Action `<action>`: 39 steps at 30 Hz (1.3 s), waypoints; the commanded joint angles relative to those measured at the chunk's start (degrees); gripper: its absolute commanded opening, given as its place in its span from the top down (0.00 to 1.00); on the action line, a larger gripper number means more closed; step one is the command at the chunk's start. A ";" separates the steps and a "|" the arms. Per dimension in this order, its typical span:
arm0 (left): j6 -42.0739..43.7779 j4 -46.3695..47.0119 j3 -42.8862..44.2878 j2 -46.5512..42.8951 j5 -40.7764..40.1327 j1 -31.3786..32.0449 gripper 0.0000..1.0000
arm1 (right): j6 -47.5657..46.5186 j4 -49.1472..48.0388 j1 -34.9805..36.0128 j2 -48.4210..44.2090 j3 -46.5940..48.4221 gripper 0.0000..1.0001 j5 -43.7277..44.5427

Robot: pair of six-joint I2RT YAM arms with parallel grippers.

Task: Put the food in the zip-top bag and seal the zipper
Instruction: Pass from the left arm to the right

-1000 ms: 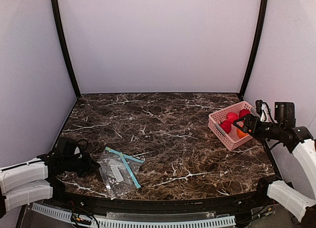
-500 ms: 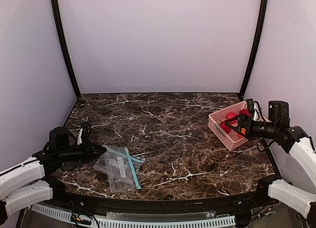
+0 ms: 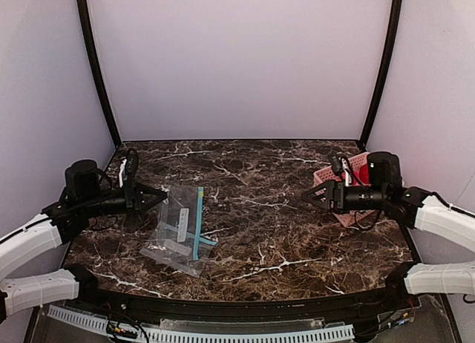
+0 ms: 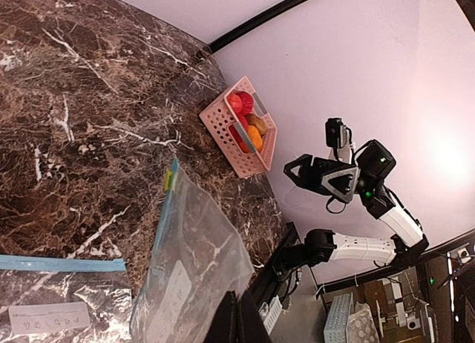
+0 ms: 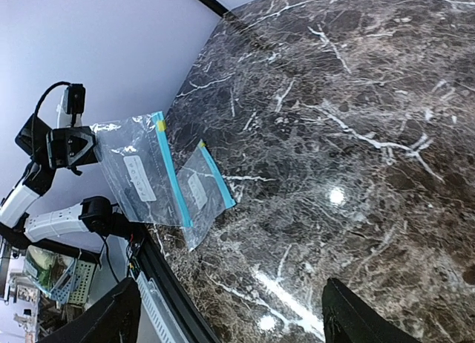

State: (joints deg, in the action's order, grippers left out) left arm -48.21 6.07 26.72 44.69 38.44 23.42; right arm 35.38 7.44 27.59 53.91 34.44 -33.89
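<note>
My left pincer [image 3: 159, 197] is clamped on the edge of the zip-top bag [image 3: 182, 213], holding it up off the table, and my right pincer [image 3: 306, 197] is spread wide with nothing in it. The food [image 4: 247, 125] is all sitting in the pink basket [image 4: 223, 124]. I'd turn the zipper [image 3: 199, 213] upward and have the right one pinch the far lip open before fetching any fruit.

- The zip-top bag [image 3: 182, 213] hangs from the left gripper's [image 3: 157, 196] fingers, just ahead of their tips, above the table [image 3: 260, 165].
- A second bag [image 3: 172, 248] lies flat on the table below it.
- The basket [image 4: 230, 131], with the food [image 4: 241, 104] in it, sits behind the right gripper's [image 3: 308, 197] fingers, well apart from both bags.
</note>
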 commanded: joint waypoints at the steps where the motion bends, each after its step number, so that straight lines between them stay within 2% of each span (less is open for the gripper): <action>1: 0.00 1.89 5.51 2.06 1.79 2.10 0.99 | 1.00 -11.57 5.69 3.04 0.34 0.19 -0.01; 6: -0.91 1.86 11.43 5.10 1.14 5.41 0.99 | -0.41 -17.15 11.79 7.30 1.91 0.22 1.64; 10: -1.02 1.85 14.91 7.64 -0.86 9.78 0.99 | -0.06 -25.87 15.50 11.71 2.28 0.24 1.35; 19: -1.74 4.45 20.54 12.03 -4.81 18.86 0.99 | -0.13 -34.45 19.06 19.36 5.82 0.29 -0.94; 24: -2.36 6.39 22.25 14.27 -5.07 22.50 0.99 | -0.30 -35.81 20.42 21.53 7.39 0.31 -1.87; 39: -2.34 7.78 25.41 17.19 -5.33 25.39 0.99 | 0.86 -41.33 21.61 24.52 8.46 0.39 -4.89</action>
State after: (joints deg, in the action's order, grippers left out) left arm -50.19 11.75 50.35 62.19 33.15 48.21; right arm 35.90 -29.19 48.47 77.28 41.25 -36.77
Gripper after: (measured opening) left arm 0.009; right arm 0.619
